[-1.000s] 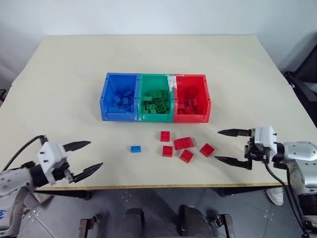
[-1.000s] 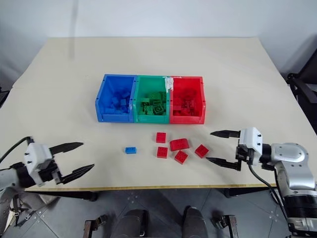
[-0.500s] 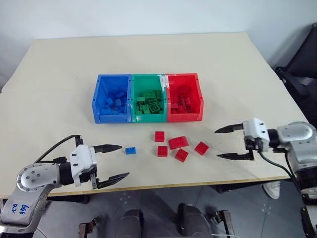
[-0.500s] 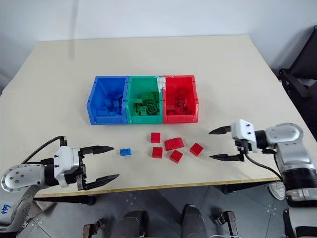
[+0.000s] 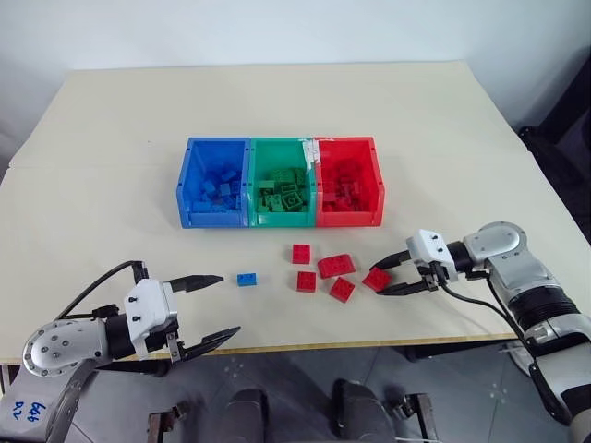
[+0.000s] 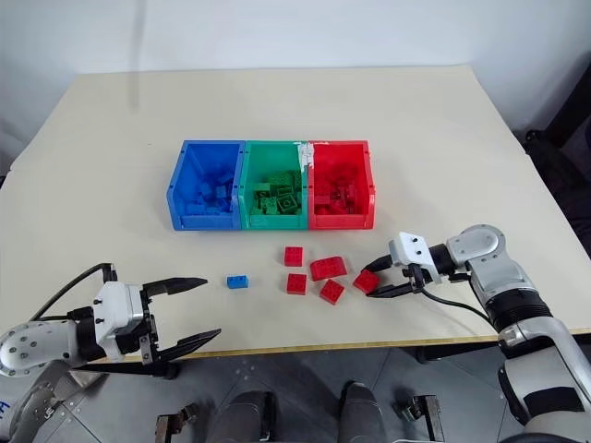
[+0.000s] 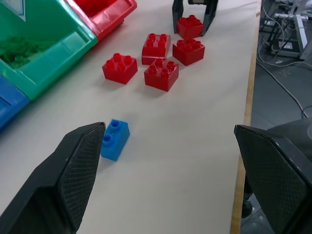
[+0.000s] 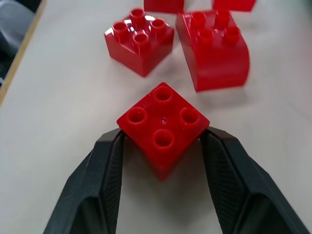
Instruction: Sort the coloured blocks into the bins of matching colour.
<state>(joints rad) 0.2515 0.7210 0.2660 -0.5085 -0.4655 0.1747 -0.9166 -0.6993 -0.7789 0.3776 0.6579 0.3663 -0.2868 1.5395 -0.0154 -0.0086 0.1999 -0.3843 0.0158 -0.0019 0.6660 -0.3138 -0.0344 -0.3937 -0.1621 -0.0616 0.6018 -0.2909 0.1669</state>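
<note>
Right tool (image 5: 386, 280) has its two black fingers set against opposite corners of a square red block (image 8: 162, 126), the outermost of the red cluster on the right. The block sits on the worktop (image 5: 111, 185), in front of the red bin (image 5: 349, 194) and a little to its right. It is caught diagonally, corner to corner, not flat face to flat face.

The other red blocks lie just in front of the red bin: two squares (image 5: 301, 254) (image 5: 307, 281), a longer rounded one (image 5: 337, 266) and a fourth square (image 5: 342, 289). The small blue block (image 5: 247, 279) lies in front of the blue bin (image 5: 216, 183); the green bin (image 5: 283, 183) stands between the two.

Left tool (image 5: 205, 309) is spread wide, empty, near the worktop's front edge, in front of the blue bin.

Handling, by judgement: hard, light, glossy plastic, so stiff, not fragile, but slick. A corner hold may let the block twist or pop out; flat side walls below the studs give a surer seat. The blue block is narrow: take it across its short sides.
</note>
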